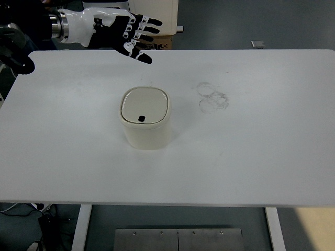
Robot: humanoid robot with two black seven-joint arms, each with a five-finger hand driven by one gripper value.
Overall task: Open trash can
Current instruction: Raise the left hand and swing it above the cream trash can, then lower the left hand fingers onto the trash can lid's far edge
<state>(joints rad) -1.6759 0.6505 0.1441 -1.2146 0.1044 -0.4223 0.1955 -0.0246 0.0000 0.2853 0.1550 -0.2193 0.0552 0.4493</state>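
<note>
Top view: fingers (pixel 140 35) of my left hand (pixel 123 32) were spread wide and empty, held above the table's (pixel 261 157) far edge, well apart from the can (pixel 145 124). The can stood mid-table, lid (pixel 145 106) closed, leaving me a clear approach.

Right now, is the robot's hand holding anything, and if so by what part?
Nothing is held. The left hand hovers open at the table's far edge, apart from the closed trash can.
</note>
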